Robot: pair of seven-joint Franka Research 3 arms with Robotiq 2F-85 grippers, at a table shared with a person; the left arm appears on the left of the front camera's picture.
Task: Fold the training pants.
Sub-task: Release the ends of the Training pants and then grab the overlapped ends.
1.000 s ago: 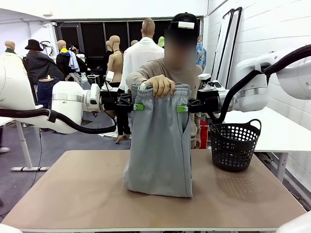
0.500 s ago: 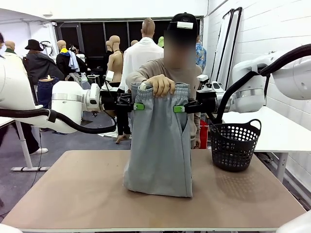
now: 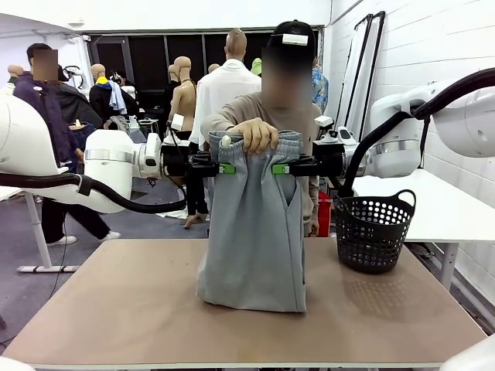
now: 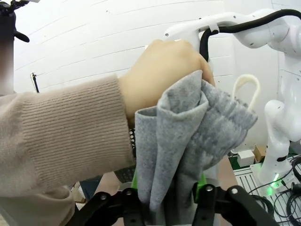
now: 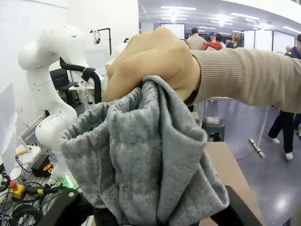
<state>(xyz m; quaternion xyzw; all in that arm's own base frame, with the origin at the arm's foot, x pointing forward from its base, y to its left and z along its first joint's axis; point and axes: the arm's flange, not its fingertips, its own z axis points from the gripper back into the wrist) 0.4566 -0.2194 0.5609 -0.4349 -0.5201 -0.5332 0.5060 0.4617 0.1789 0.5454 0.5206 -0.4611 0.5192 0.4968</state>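
black mesh basket [image 3: 373,232] upright on tan table [image 3: 116,309], 3 o'clock side; white side table [image 3: 452,209] beyond, 3 o'clock.

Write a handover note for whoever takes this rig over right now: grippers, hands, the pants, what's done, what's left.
The left gripper is at the waistband's left edge, pads pressed on bunched cloth: looks gripped.
The right gripper is at the right edge, cloth between its fingers; grip unclear.
The person's hand holds the waistband top.
The training pants hang upright, lower end on the table.
Done: grippers at waistband. Left: confirm grips, lay flat, fold.
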